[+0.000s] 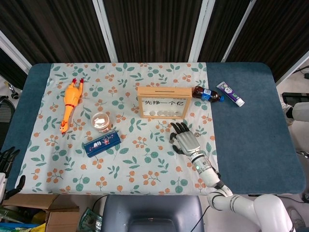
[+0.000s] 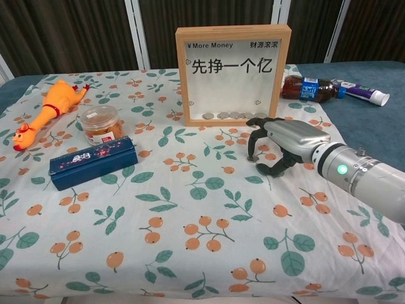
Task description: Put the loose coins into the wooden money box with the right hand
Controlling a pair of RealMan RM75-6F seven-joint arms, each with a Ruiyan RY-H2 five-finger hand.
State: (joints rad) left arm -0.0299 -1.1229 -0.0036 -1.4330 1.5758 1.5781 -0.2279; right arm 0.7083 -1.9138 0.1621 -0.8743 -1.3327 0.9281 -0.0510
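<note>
Right hand (image 2: 278,147): fingers curled over a coin (image 2: 252,158), nothing pinched. I should pinch squarely, then lift toward the money box (image 2: 233,75) slot.

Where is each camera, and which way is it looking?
Head view: up high, looking almost straight down on the table; shows the right hand and forearm, plus the left hand at the left edge.
Chest view: low at the table's near edge, looking forward at the front of the wooden money box; shows only the right hand and forearm.
Both show: the right hand, money box, rubber chicken, blue box.
</note>
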